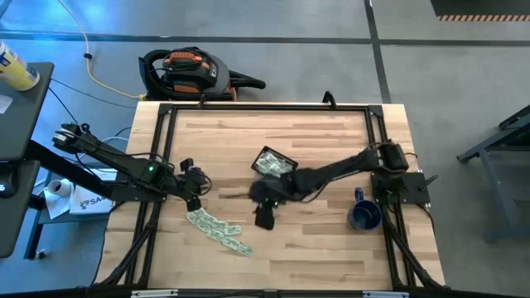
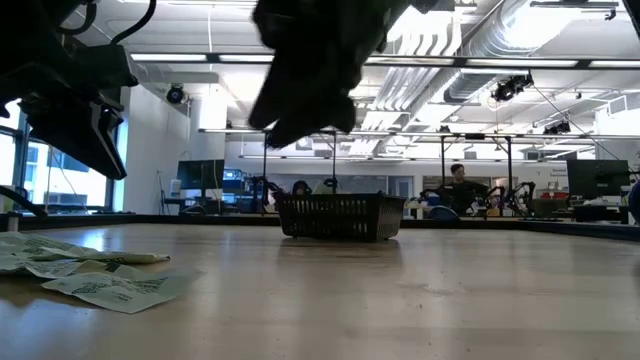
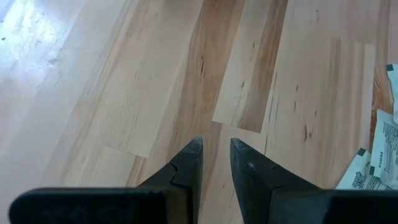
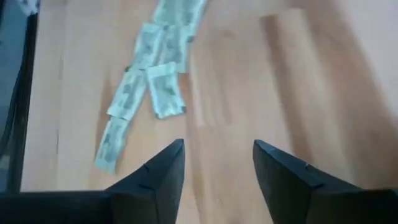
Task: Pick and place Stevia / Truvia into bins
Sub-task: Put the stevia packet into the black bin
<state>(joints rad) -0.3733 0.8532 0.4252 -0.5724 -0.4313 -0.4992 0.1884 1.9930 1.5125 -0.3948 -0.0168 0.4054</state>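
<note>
The right gripper (image 4: 214, 165) is held with fingers apart and empty, near the basket (image 1: 274, 162). The left gripper (image 3: 216, 165) is narrowly parted, empty, beside the sachets (image 1: 219, 228).

Print covers the pale green and white sachets (image 3: 380, 155) at the table's 7 o'clock, but none of it is legible. A white box (image 1: 85, 199) off the table's 9 o'clock edge shows partial letters "SA".
</note>
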